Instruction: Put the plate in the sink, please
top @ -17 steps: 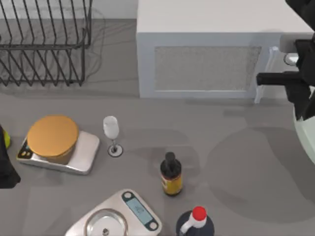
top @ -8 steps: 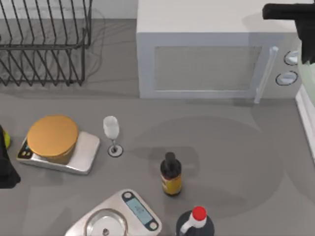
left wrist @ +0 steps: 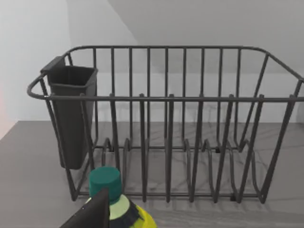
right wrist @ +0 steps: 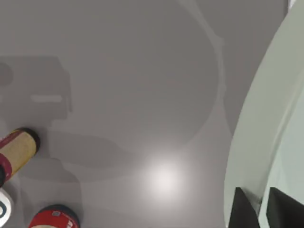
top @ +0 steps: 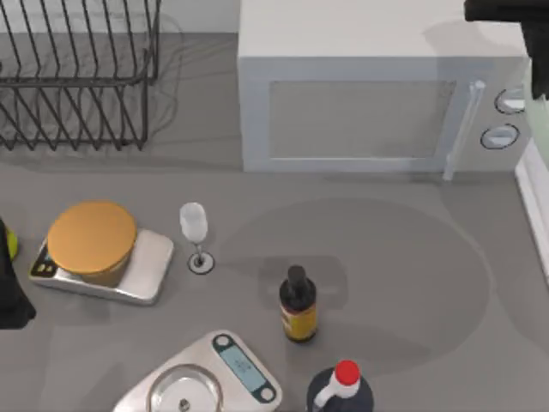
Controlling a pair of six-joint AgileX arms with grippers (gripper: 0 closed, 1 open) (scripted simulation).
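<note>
Plate [right wrist: 256,123] edge in right tool [right wrist: 260,209]

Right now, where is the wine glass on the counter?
In the top view the wine glass stands upright left of centre, between the orange-topped scale and the dark bottle.

No text, label or number can be read on anything here.

Right arm: dark links at the upper right corner of the top view, running along the top edge.
Right gripper [right wrist: 260,209]: two dark fingers low at the right of the right wrist view, closed onto a thin pale edge.
Left arm: parked at the lower left edge of the top view.
</note>
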